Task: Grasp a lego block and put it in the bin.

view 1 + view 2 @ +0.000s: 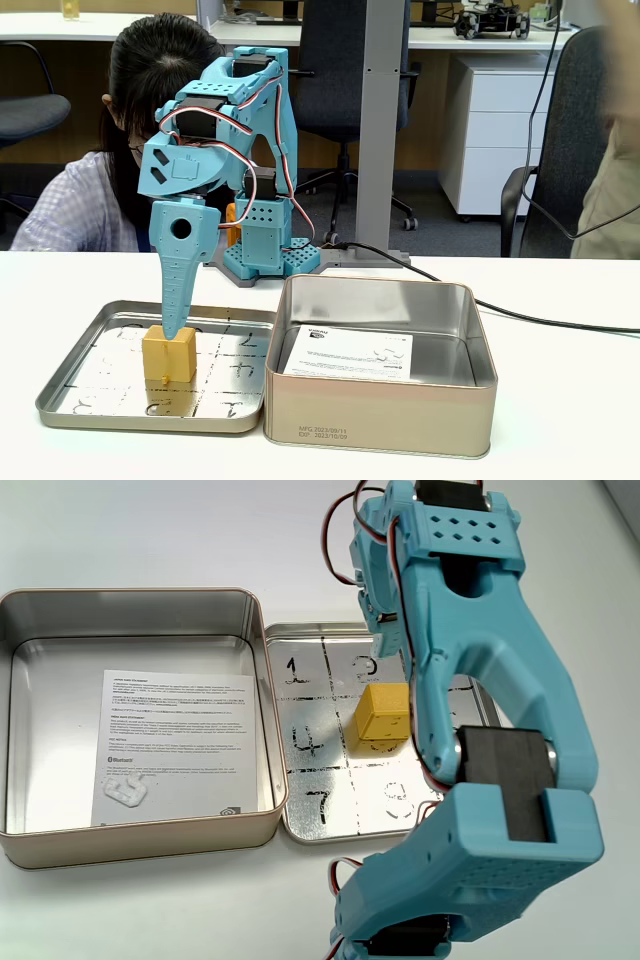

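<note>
Standing on the shallow numbered tray beside the bin, the lego block looks light, stiff and smooth-sided, best pinched across two flat opposite faces by the end effector, whose spread I cannot tell.

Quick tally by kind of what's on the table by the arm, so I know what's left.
Yellow-orange lego block: 1
Deep silver bin: 1
Shallow numbered tray: 1
White paper label in the bin: 1
Total: 4
</note>
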### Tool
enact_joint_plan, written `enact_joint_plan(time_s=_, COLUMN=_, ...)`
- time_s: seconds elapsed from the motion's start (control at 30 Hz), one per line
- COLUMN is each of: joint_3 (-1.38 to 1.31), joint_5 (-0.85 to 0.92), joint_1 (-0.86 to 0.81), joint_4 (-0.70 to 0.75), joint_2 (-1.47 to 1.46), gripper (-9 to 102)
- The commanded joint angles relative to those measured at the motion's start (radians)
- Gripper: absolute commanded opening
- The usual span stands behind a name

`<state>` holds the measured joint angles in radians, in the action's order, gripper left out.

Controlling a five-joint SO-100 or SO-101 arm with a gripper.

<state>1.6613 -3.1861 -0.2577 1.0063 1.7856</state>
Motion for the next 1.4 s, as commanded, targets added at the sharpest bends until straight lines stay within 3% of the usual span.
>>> enact_joint_plan(time_s=0.0, joint_3=0.38, joint_5=-0.193, joint_1=0.103, joint_4=-0.107, joint_2=0.373, gripper=17)
enact_joint_plan(time_s=0.53, joint_3=0.399, joint_5=-0.175, joint_1=0.08, joint_4=-0.094, joint_2=0.459, gripper=17)
enact_joint_plan(time_s=1.37, joint_3=0.249, joint_5=-0.164, joint_1=0.008, joint_4=0.069, joint_2=0.394, gripper=19)
